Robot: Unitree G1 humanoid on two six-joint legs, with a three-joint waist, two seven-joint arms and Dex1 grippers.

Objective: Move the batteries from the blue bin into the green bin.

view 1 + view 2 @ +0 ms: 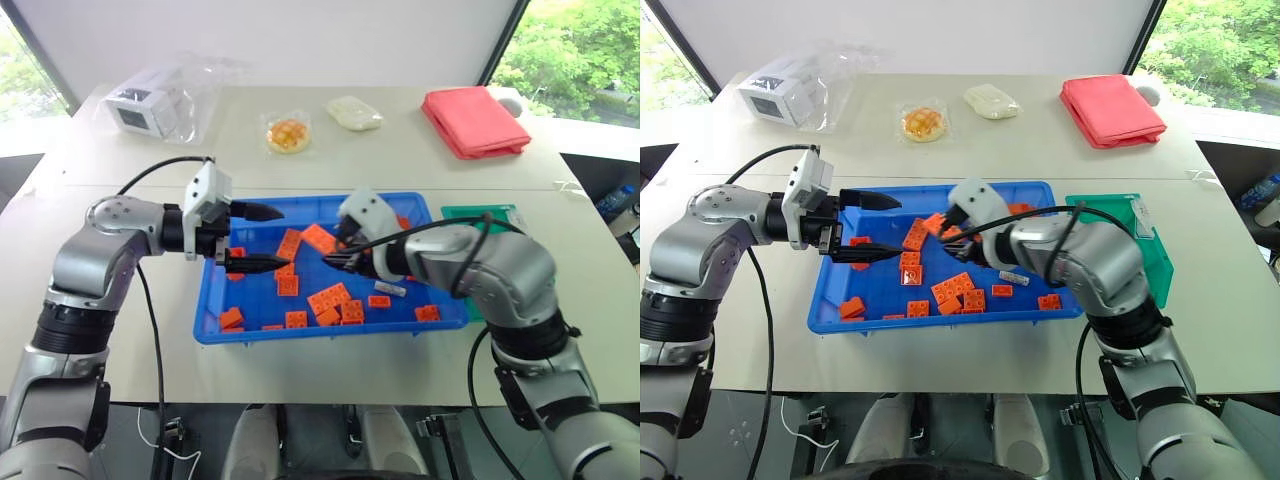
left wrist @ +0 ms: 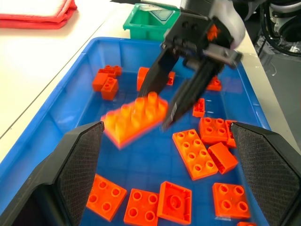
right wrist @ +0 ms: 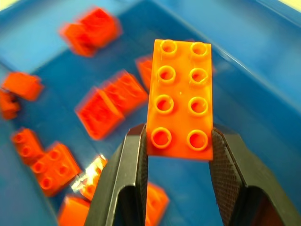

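Item: blue bin [image 1: 205,322], a wide shallow tray near the front edge of the white table [image 1: 300,375]. Contents: many loose orange toy bricks [image 1: 330,300] scattered over its floor, and one slim silver-grey battery [image 1: 391,289] lying flat toward the right side, among the bricks and just below the right forearm.

Item: green bin [image 1: 1155,262], a smaller and deeper box, stood just beside the blue bin's right end. Its inside looked empty where it could be seen.

Item: right gripper [image 3: 178,141], held over the middle of the blue bin and angled downward. Its two black fingers [image 3: 127,169] were clamped on the short end of a long orange eight-stud brick [image 3: 180,96], which stood out beyond the fingertips, lifted clear of the tray floor. It held a brick, not a battery.

Item: left gripper [image 1: 262,238], held level over the left part of the blue bin, pointing toward the right gripper. Its fingers [image 2: 77,165] stood wide apart with nothing between them.

Items at the far side of the table, well apart from the bins: a folded red cloth [image 1: 474,121] at the right, a pale wrapped packet [image 1: 355,112], a round yellow pastry in clear wrap [image 1: 288,134], and a white box inside a clear plastic bag [image 1: 150,105] at the left.
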